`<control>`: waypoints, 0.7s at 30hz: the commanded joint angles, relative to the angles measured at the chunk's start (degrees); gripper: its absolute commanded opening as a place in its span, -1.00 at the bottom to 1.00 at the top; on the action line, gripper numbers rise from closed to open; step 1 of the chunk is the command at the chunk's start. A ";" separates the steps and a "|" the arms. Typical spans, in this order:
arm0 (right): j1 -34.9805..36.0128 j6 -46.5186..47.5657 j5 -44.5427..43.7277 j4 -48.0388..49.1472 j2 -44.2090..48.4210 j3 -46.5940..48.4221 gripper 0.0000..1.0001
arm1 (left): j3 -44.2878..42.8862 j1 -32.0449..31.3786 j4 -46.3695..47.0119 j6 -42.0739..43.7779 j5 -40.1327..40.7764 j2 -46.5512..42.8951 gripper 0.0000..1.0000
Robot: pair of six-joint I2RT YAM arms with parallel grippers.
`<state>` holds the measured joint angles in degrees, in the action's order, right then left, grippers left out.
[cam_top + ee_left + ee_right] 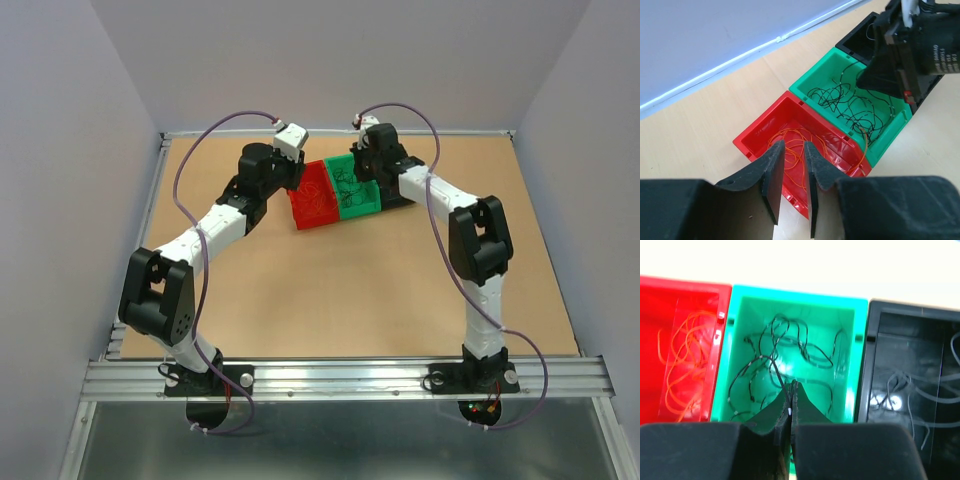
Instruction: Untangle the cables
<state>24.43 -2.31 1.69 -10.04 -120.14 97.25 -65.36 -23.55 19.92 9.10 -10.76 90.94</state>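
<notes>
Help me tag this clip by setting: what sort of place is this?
Probably a lab robot cell: plain grey walls close around a small wooden table, two arms are bolted to a metal rail, and coloured bins hold thin wires.

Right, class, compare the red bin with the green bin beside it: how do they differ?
The red bin holds thin orange wires; the green bin holds dark wires. The open left end effector hovers by the red bin; the shut right end effector points into the green bin. Both are open rectangular bins of like size, set side by side.
</notes>
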 commanded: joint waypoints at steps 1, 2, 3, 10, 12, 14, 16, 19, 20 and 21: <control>0.36 1.16 -1.43 -2.70 -3.34 7.68 -0.99 | -0.20 -0.09 2.23 0.21 0.13 -0.23 -0.33; 0.45 1.16 -1.43 -2.79 -4.13 8.99 -0.99 | -0.29 0.00 2.23 0.21 0.13 -0.06 -0.33; 0.36 1.34 -2.82 -2.79 -4.84 9.79 -0.99 | -0.29 0.00 2.23 0.30 0.22 -0.06 -0.33; 0.80 1.95 -4.86 -3.05 -10.81 13.31 -0.99 | -0.47 0.00 2.14 0.30 0.04 0.29 -0.33; 1.50 4.06 -5.74 -2.88 -11.17 12.61 -0.99 | -0.55 0.00 2.14 0.39 0.13 0.30 -0.33; 3.08 4.94 -7.14 -2.88 -12.39 12.08 -0.99 | -0.55 0.00 2.14 0.30 0.13 0.38 -0.33; 4.74 5.12 -8.89 -2.88 -13.45 12.08 -0.99 | -0.64 0.08 2.14 0.30 0.04 0.56 -0.33; 5.72 4.42 -10.13 -2.88 -16.00 12.17 -0.99 | -0.64 0.08 2.14 0.39 0.04 0.56 -0.34; 5.90 3.98 -10.22 -2.88 -16.53 12.17 -0.99 | -0.64 0.08 2.14 0.30 0.22 0.47 -0.33; 5.90 3.63 -10.22 -2.88 -17.14 12.00 -0.99 | -0.47 0.08 2.14 0.30 0.22 0.47 -0.33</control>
<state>28.91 1.48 -6.52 -13.10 -135.09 107.44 -65.36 -23.53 19.88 9.13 -10.63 91.53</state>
